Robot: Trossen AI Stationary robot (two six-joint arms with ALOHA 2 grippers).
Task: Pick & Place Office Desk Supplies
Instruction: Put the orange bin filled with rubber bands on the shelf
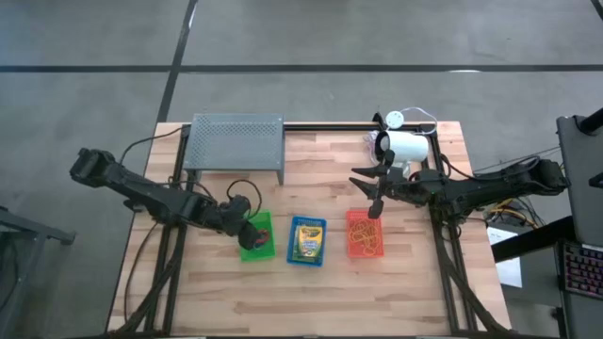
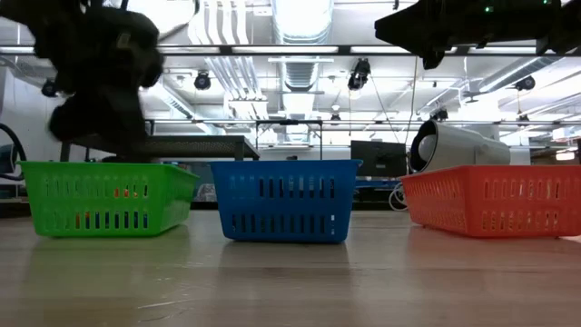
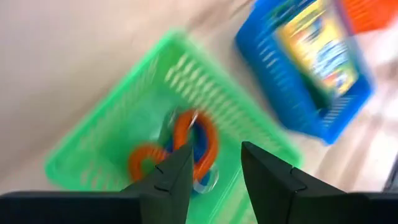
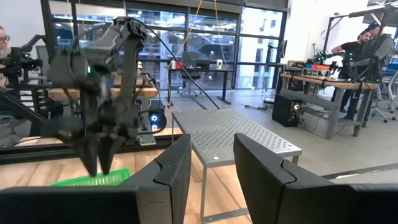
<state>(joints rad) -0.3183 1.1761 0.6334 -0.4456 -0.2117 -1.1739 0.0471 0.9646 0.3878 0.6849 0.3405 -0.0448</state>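
Observation:
Three small trays stand in a row on the wooden table. The green tray holds scissors with red and blue handles. A yellow-green crayon box lies in the blue tray. Thin orange rubber bands lie in the orange tray. My left gripper hangs open just above the green tray, slanting down, with the scissors below its fingers. My right gripper is open and level, high over the orange tray, pointing toward the table's left.
A grey perforated metal rack stands at the far left of the table. A white cylindrical device lies at the far right behind the orange tray. Bare wood stretches along the near side. People stand at a workbench in the room beyond.

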